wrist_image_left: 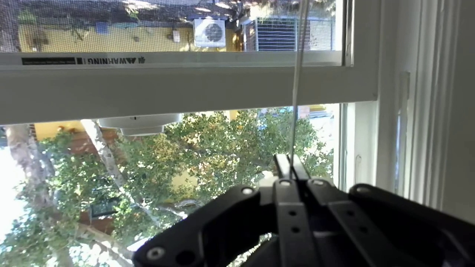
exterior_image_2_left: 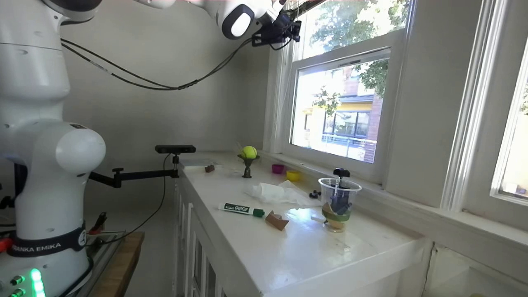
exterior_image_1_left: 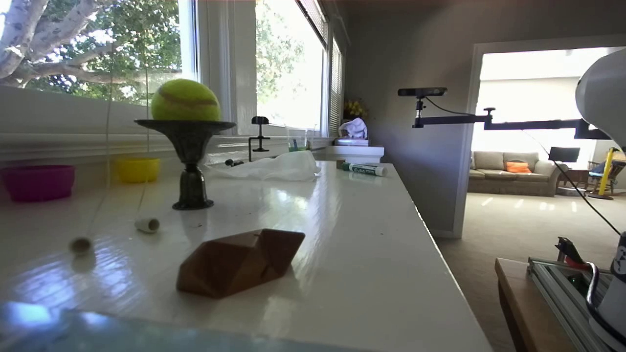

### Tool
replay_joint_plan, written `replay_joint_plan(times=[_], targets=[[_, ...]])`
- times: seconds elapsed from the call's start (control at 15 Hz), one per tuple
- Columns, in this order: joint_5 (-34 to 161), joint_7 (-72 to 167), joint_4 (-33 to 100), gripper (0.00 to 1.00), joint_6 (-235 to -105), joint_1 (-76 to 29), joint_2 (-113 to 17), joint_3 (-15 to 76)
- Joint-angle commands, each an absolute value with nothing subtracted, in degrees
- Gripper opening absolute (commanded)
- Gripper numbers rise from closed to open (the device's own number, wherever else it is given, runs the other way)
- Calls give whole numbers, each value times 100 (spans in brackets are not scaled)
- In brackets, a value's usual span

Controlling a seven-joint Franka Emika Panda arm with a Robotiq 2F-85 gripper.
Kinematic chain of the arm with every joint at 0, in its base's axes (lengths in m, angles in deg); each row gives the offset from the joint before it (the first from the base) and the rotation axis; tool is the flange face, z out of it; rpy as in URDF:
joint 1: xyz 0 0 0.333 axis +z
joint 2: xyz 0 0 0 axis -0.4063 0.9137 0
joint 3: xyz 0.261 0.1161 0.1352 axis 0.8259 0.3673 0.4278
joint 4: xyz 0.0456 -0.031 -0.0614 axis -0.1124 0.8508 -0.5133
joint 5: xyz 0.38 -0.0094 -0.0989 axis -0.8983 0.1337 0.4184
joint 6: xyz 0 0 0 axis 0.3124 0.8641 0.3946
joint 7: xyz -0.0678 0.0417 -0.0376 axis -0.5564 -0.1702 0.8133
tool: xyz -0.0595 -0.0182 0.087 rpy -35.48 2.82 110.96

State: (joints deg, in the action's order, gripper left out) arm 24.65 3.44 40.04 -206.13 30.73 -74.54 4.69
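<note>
In the wrist view, whose picture stands upside down, the gripper (wrist_image_left: 292, 168) has its jaws together, clamped on a thin pale cord (wrist_image_left: 296, 81); the cord runs from the fingertips to the top edge of the frame, in front of a white sash window (wrist_image_left: 185, 87); whether it is one strand or two cannot be told; judged from this, taking hold of the cord is done, and letting it go is not yet done;

in an exterior view, the arm (exterior_image_2_left: 243, 18) reaches high over the white counter (exterior_image_2_left: 255, 235), the gripper up beside the window and well apart from everything below; a faint line drops along the window frame, probably a cord; its upper end is not visible, so how far the cord is drawn cannot be judged; on the counter a tennis ball (exterior_image_2_left: 248, 152) sits on a dark goblet (exterior_image_2_left: 247, 168), near a purple bowl (exterior_image_2_left: 278, 168) and a yellow bowl (exterior_image_2_left: 293, 176); nearer the camera are a marker (exterior_image_2_left: 241, 209) and a clear cup (exterior_image_2_left: 352, 197);

in an exterior view, where the gripper is out of frame, two hanging cords (exterior_image_1_left: 147, 137) end in pale tassels (exterior_image_1_left: 146, 225) at or just above the counter, near the goblet; which of them the gripper holds, if either, cannot be told; a brown faceted object (exterior_image_1_left: 234, 266) lies beside them
</note>
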Motion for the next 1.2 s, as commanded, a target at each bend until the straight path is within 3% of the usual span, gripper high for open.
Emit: replay_joint_plan(times=[0.0, 1.13], targets=[[2799, 266, 3886, 1, -20465, 3022, -7539, 571], [2215, -1434, 970, 1, -18544, 3460, -6556, 212]])
